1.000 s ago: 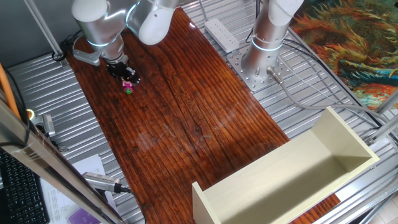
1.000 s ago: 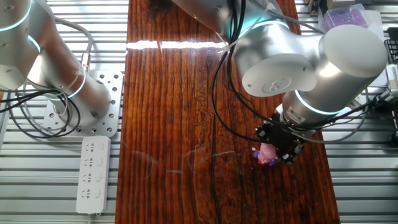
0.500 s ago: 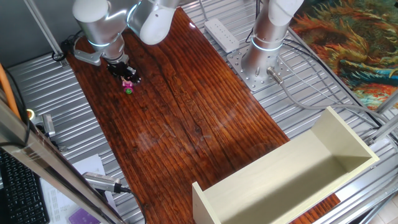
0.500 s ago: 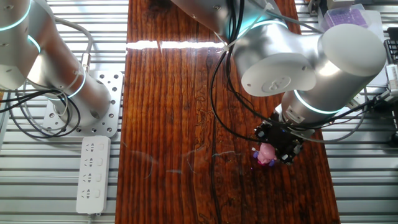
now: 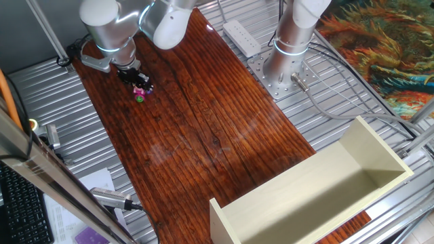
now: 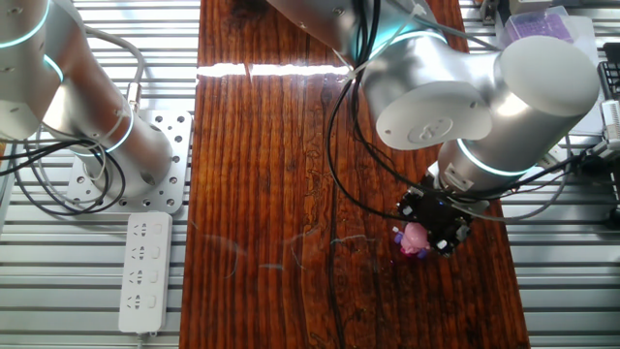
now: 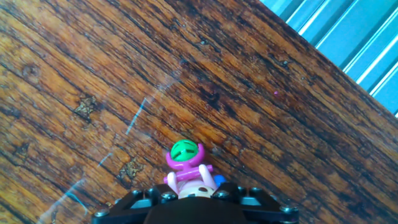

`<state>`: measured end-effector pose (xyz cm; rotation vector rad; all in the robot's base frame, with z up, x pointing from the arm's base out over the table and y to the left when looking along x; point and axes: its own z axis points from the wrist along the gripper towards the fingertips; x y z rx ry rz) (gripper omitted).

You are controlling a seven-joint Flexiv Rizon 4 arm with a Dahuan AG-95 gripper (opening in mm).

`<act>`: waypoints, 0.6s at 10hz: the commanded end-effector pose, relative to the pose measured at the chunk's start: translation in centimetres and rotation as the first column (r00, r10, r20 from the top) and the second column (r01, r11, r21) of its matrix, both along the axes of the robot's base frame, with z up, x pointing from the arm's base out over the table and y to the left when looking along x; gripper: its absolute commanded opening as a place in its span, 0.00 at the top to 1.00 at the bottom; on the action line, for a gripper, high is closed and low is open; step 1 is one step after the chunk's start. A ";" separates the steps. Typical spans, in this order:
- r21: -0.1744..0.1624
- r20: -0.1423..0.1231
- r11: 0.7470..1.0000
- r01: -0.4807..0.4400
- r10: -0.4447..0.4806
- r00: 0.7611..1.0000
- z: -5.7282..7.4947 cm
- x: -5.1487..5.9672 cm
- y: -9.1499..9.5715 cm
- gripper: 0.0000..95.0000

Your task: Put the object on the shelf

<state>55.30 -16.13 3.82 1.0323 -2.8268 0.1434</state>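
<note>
A: Where's your toy (image 5: 140, 93) right now?

B: At the far end of the desk (image 5: 203, 129), under the gripper (image 6: 426, 236). From the hand view you see the toy (image 7: 186, 163) poking out below the black gripper body, green cap outward, pink and purple parts tucked up against it.

A: Do the jaws have it?

B: You can't say for sure. They sit close on either side of the pink head in the other fixed view, with no gap you can make out. Whether they are clamped or only bracketing it doesn't show, and neither does whether the toy is off the wood.

A: Why held that way?

B: My read: you came straight down on a tiny figure, so the fingers take the head and leave the lower part free. That keeps the base clear for setting it down later.

A: And the shelf (image 5: 319, 190)?

B: Well apart, at the opposite end of the desk, open side up, thin cream walls. You have the whole length of desk to cross.

A: Anything in your path?

B: The bare wood between looks open. Off to the side you have the second arm's base (image 5: 285, 61) on its plate and a power strip (image 5: 241, 36) on the metal slats, both beside the desk, not on it. The shelf's near wall is the thing to clear, I'd judge.
</note>
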 end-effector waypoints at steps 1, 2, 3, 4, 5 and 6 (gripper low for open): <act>0.001 0.002 1.000 0.007 -0.007 1.000 0.1 0.0 0.0 1.00; 0.005 0.002 1.000 0.009 -0.009 1.000 0.3 -0.1 -0.1 1.00; 0.009 0.002 1.000 0.012 -0.012 1.000 0.8 -0.1 -0.1 1.00; 0.010 0.003 1.000 0.019 -0.019 1.000 1.7 0.0 -0.1 1.00; 0.012 0.007 0.999 0.045 -0.045 0.999 2.8 0.1 0.0 1.00; 0.010 0.016 0.994 0.110 -0.111 0.994 4.3 0.0 0.4 1.00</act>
